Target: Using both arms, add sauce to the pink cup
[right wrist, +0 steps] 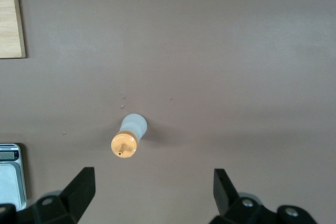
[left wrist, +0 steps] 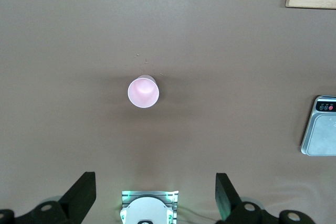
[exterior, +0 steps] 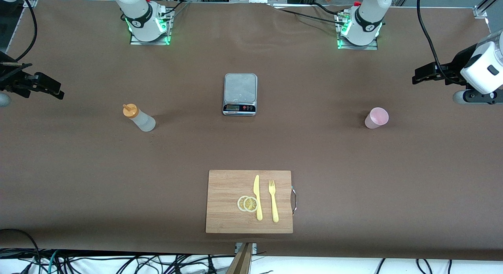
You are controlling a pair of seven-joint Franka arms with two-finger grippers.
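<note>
Landmark taken: the kitchen scale (exterior: pixel 240 94), set mid-worktop.

Nearest the front camera, a wooden cutting board (exterior: pixel 249 201) is found nearer than the scale, carrying two lemon slices (exterior: pixel 247 203), a yellow knife (exterior: pixel 257 197) and a yellow fork (exterior: pixel 273 200). None of these is part of the job.

Slightly nearer the camera than the scale, toward the right arm's end of the worktop (exterior: pixel 78 168), the squeeze bottle (exterior: pixel 139 117) is seen upright, orange cap on, untouched. At about the same depth, toward the left arm's end, the pink cup (exterior: pixel 376 118) is seen upright, mouth up, apparently empty. Bottle and cup are well apart, with the scale between them.

The right gripper (right wrist: pixel 149 190) is held high over the bottle's end of the worktop, fingers spread wide, nothing between them. The left gripper (left wrist: pixel 155 192) is held high over the cup's end, likewise spread and empty.

Step judged: the very start; nothing grasped, no sauce poured. Next move, as judged: the right gripper to be lowered around the bottle's body, below the cap, and closed gently since the bottle looks soft; the left gripper to be brought to the cup wall to steady or carry it.
</note>
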